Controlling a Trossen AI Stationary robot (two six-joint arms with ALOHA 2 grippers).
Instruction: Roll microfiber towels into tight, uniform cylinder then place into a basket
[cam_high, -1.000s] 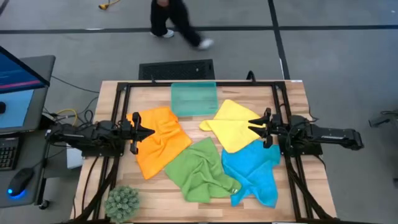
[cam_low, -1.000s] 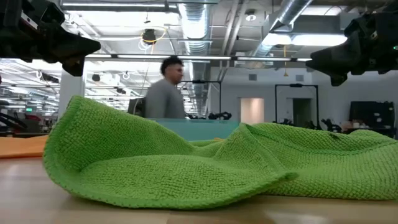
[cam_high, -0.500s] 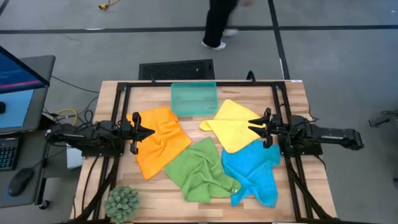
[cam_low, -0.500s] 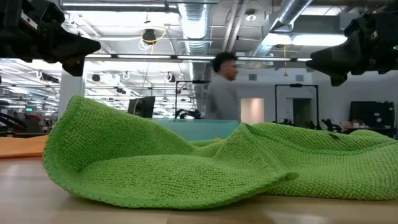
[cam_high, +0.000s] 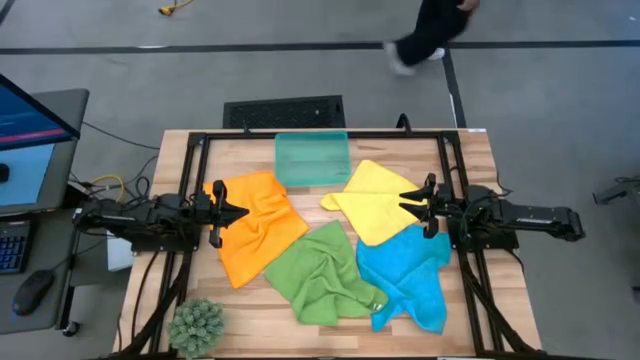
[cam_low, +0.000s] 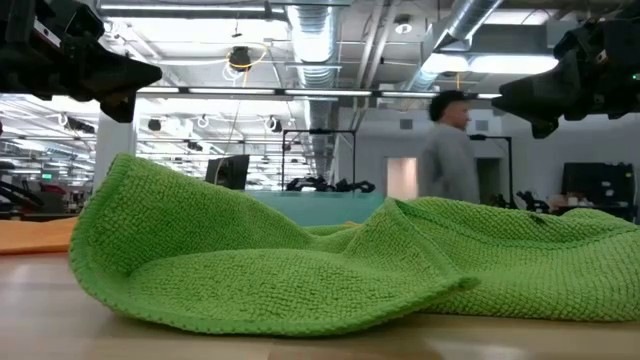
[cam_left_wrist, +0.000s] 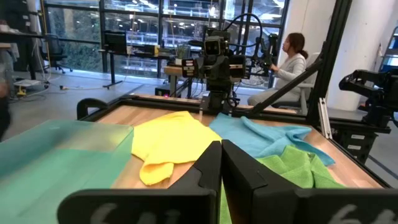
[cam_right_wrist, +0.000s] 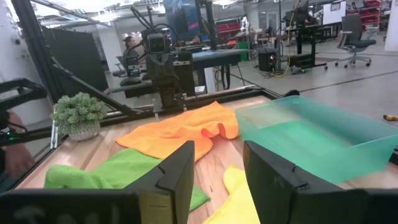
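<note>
The narrow-shut left tool (cam_high: 243, 212) is hovering over the orange towel (cam_high: 256, 226), while the wide right tool (cam_high: 404, 203) is hanging above the yellow towel (cam_high: 372, 200), the basket (cam_high: 311, 158) lying at twelve o'clock between them.

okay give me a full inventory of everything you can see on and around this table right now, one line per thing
orange towel: one, orange, spread loose on the table's left side, under the left gripper's tip
yellow towel: one, yellow, loose, far right, beside the basket
green towel: one, green, crumpled, near middle
blue towel: one, bright blue, crumpled, near right
basket: one, translucent teal-green, far middle edge
plant ball: one, spiky green, near left corner
table: one, light wood with a black frame
monitor: one, lit screen, on a desk left of the table
person: one, dark clothes, walking on the floor beyond the table
left gripper: one, dark, shut, over the orange towel
right gripper: one, dark, open, over the yellow towel
</note>
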